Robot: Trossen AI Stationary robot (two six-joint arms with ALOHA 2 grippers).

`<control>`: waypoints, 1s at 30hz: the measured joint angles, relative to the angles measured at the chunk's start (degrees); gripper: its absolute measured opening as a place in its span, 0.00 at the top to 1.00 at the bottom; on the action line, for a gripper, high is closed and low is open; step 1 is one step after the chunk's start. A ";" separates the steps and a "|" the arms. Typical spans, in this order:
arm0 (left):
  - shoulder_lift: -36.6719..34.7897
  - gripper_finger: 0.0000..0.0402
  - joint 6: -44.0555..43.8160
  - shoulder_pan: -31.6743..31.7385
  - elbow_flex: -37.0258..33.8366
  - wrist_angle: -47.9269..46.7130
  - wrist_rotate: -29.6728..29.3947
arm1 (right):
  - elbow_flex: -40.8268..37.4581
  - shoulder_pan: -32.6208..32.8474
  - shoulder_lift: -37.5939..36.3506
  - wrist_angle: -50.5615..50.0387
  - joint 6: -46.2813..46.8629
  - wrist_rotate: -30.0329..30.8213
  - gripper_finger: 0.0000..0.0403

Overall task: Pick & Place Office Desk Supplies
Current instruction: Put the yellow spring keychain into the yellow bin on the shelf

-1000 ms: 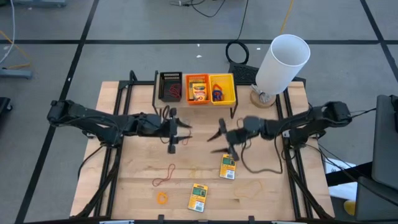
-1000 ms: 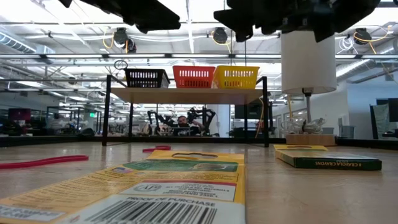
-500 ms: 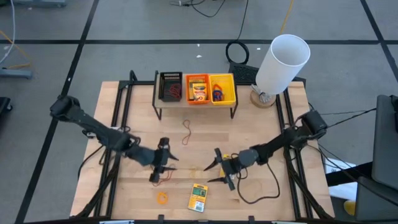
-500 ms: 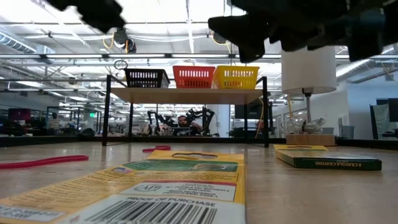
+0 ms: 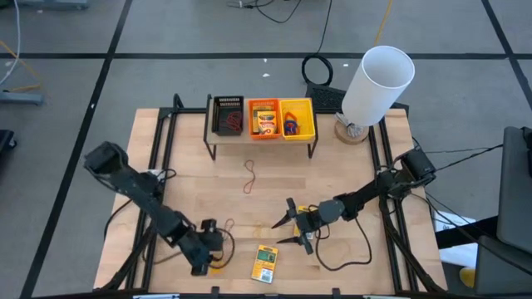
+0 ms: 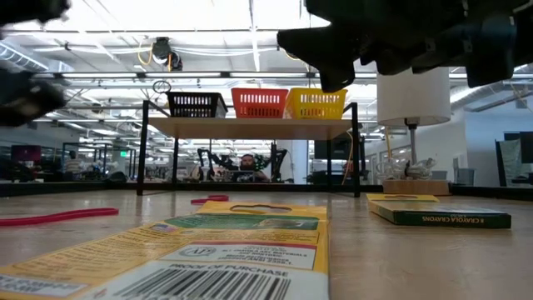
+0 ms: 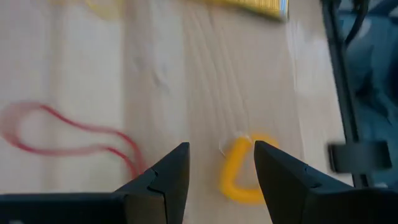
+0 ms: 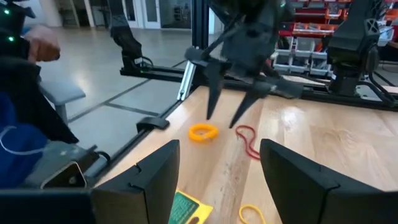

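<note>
Two pincers are at work, and mine on the left is the one about to commit. From above, my left gripper (image 5: 206,256) sits low at the near edge of the table (image 5: 191,187), right over the orange band (image 5: 218,264), with the red band (image 5: 220,233) just beside it and a yellow pack (image 5: 265,263) a little farther along. My right gripper (image 5: 293,226) hovers near mid-table, spread wide and holding nothing.

At table height, I see a yellow pack (image 6: 241,242) filling the foreground and another pack (image 6: 437,212) to one side; my arms are dark shapes overhead and tell me little.

Through my left wrist, my fingers (image 7: 168,177) stand apart, empty, with the orange band (image 7: 244,169) lying between the tips but off toward one finger. The red band (image 7: 68,134) trails close to the other. This view is smeared, so I judge the offset loosely. My worry: closing now could pinch only the loop's edge and flick it away, or snag the red one too.

Through my right wrist, my left gripper (image 8: 239,81) shows above the orange band (image 8: 203,132); the thin loop may slip under the tips.
</note>
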 joint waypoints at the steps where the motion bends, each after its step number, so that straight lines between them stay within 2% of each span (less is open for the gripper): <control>1: 1.22 0.58 -1.00 -0.43 0.00 0.37 0.86 | 0.02 -0.07 0.00 -0.42 -0.37 0.04 0.47; 7: 5.81 0.58 -5.65 -1.07 0.00 3.60 4.70 | 0.02 -0.87 0.02 -2.54 -0.77 0.20 0.47; 15: 7.40 0.59 -5.08 -1.15 0.14 3.97 3.59 | 0.02 -0.82 0.04 -3.80 -0.35 0.17 0.47; 19: 7.51 0.69 -2.18 -1.18 0.15 3.46 1.90 | 0.02 -0.82 0.04 -4.43 1.34 0.17 0.47; 25: 7.64 0.96 1.69 -1.14 0.04 2.91 -2.49 | 0.02 -0.82 0.04 -5.61 4.61 0.17 0.47; 28: 7.80 0.97 0.51 -0.09 -0.02 3.45 -6.43 | 0.02 -0.82 0.04 -4.89 5.48 0.98 0.47; 30: 7.95 0.98 3.93 1.06 -0.14 6.42 -8.48 | 0.02 -0.82 0.02 -3.15 5.29 2.87 0.47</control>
